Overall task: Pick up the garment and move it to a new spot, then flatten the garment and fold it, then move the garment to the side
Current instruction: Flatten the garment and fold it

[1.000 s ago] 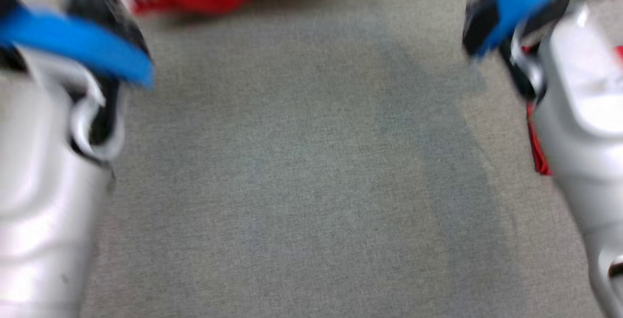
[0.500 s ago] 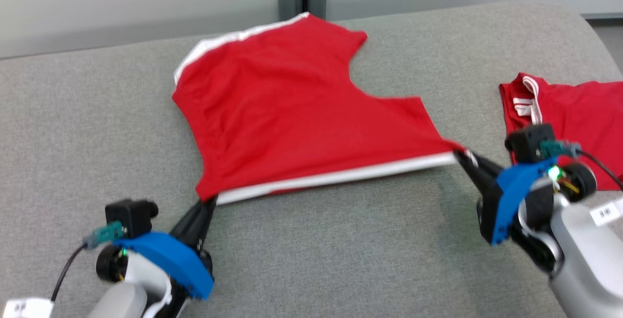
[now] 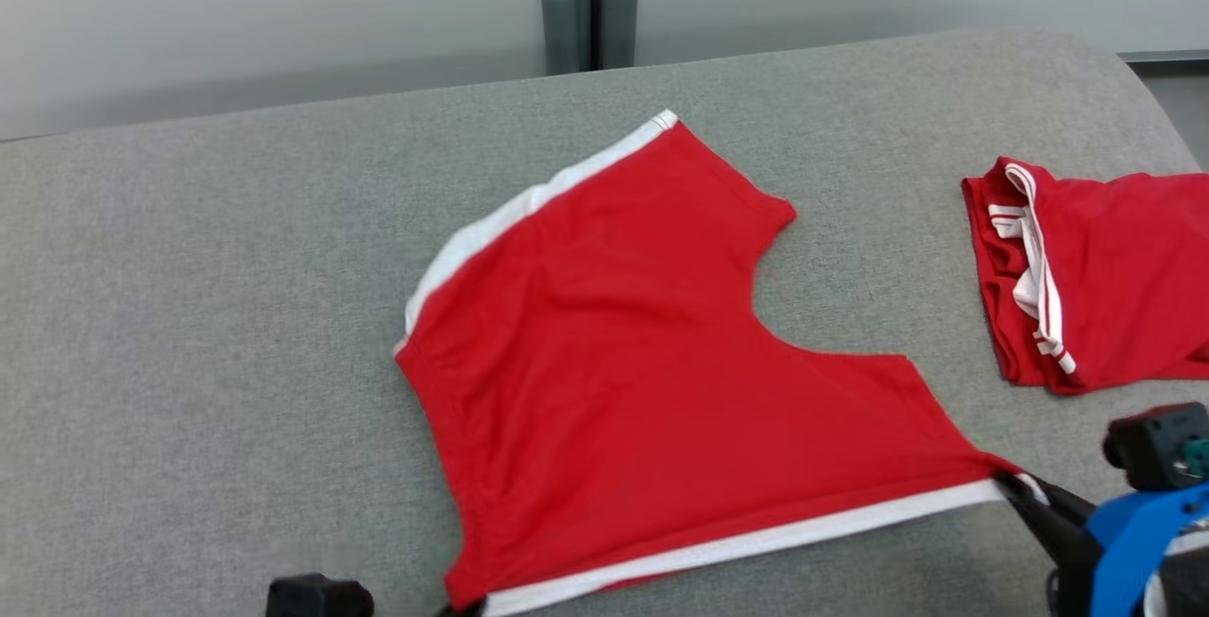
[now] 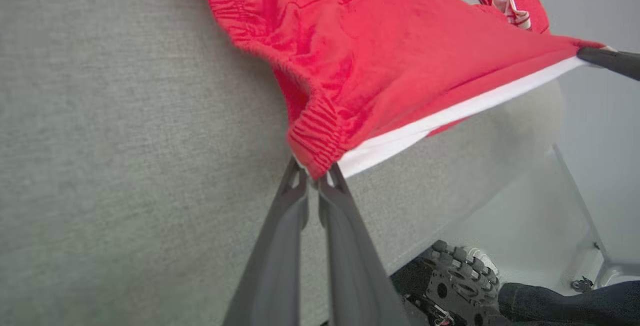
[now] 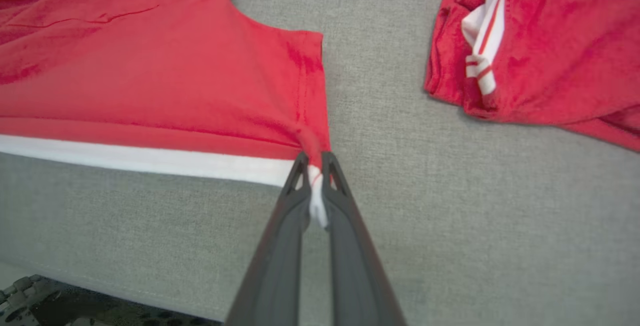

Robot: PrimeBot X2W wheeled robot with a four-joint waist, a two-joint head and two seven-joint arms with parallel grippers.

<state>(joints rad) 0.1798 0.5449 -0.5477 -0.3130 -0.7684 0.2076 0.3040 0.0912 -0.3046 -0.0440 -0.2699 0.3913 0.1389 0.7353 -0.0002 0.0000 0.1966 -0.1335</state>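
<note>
The garment (image 3: 642, 371) is a pair of red shorts with white side stripes, spread on the grey padded table (image 3: 208, 315). My left gripper (image 4: 312, 178) is shut on its elastic waistband corner (image 4: 315, 141) at the near left. My right gripper (image 5: 314, 166) is shut on the hem corner of the near leg, where the white stripe (image 5: 150, 159) ends; its dark fingers (image 3: 1039, 504) show at the head view's lower right. The near edge hangs stretched between the two grips, slightly off the table.
A second red garment (image 3: 1096, 286) with white stripes lies folded at the table's right side. The table's near edge (image 5: 125, 286) is close below the grippers. A wall and grey post (image 3: 590, 3) stand behind the table.
The head camera has swung up and then shifted. Both grippers have drawn the shorts toward the table's near edge, keeping their grips.
</note>
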